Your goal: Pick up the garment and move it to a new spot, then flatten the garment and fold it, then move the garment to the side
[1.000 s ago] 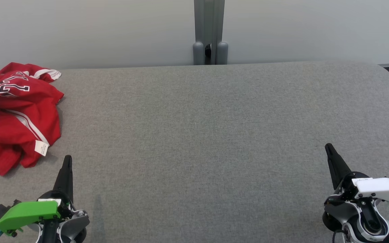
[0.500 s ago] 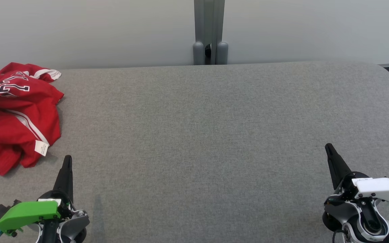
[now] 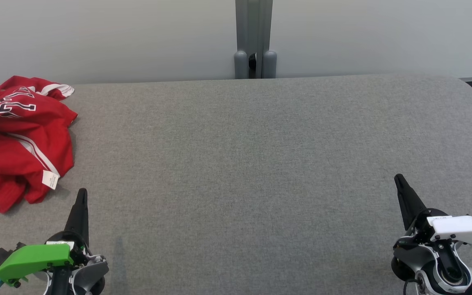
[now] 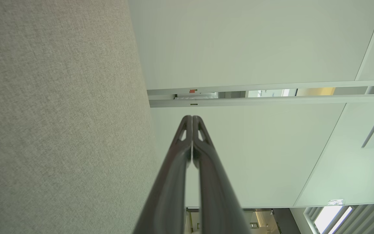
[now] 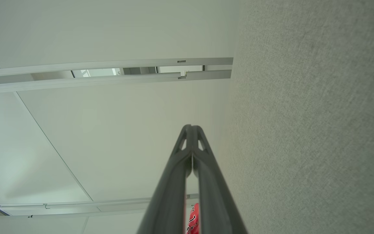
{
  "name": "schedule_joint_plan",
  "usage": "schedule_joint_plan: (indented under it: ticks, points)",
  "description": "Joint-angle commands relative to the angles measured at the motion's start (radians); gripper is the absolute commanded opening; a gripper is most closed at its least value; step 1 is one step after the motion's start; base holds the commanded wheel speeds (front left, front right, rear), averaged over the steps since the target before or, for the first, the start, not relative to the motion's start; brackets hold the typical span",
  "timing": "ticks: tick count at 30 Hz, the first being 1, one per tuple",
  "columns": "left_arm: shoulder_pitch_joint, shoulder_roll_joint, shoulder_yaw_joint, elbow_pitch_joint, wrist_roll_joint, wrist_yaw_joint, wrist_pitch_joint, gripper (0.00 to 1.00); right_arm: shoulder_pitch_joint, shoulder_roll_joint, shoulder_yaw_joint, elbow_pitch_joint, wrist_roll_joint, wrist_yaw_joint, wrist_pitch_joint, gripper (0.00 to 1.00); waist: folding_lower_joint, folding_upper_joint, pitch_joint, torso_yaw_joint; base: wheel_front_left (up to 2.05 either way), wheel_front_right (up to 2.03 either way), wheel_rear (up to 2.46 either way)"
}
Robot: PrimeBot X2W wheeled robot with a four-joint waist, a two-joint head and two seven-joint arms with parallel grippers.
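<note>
Garment [image 3: 19, 135] lying crumpled at table's [image 3: 236, 164] far left corner, awaiting pickup, left gripper [image 3: 82, 196] and right gripper [image 3: 400, 182] hovering, jaws together.

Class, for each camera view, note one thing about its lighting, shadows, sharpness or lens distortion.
Head view: soft, even light, no glare; the red garment casts a faint shadow on the grey surface along its lower edge. Left wrist view: the left pincer looks blurred, while wall seams bow from the wide lens. Right wrist view: same bowing around the right pincer.
</note>
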Motion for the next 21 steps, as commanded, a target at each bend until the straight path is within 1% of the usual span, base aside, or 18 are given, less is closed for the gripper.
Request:
schedule_joint_plan:
  ticks: [1,20,21]
  points:
    - [-0.012,0.002,0.002,-0.002,0.0,-0.006,0.002,0.0,-0.006,-0.004,-0.002,-0.004,0.005,0.0,0.004,0.0,0.0,-0.0001,0.0,0.0,0.0,0.0,0.0]
    - [-0.012,0.002,0.002,-0.002,0.0,-0.006,0.002,0.0,-0.006,-0.004,-0.002,-0.004,0.005,0.0,0.004,0.0,0.0,-0.0001,0.0,0.0,0.0,0.0,0.0]
    - [0.0,0.0,0.0,0.0,0.0,0.0,0.0,1.0,0.0,0.0,0.0,0.0,0.0,0.0,0.0,1.0,0.0,-0.0001,0.0,0.0,0.0,0.0,0.0]
